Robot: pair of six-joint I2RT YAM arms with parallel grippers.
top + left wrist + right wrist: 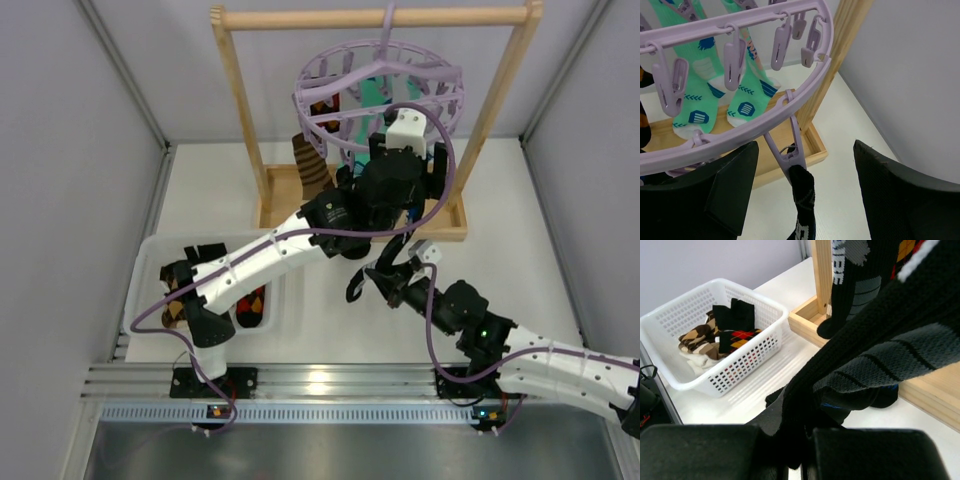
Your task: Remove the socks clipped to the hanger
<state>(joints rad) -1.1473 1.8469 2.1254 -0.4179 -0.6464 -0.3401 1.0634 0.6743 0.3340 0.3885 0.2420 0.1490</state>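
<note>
The lavender hanger (385, 75) hangs from the wooden rack's top bar. My left gripper (400, 150) is raised to its near rim, open. In the left wrist view its jaws (805, 145) stand wide apart on either side of a clip peg (790, 155) that pinches the top of a black sock (804, 197). Two mint-green socks (700, 100) hang behind. My right gripper (378, 280) is lower down, shut on the bottom part of a black sock (865, 340) with grey stripes. A brown striped sock (312, 165) and a red-dark sock (325, 105) hang at the left.
The wooden rack (240, 120) stands at the back on a tray-like base (805, 322). A white basket (150, 260) at the near left holds several socks (720, 335). Another black sock with white markings (850, 280) hangs by the rack post. Grey walls enclose the table.
</note>
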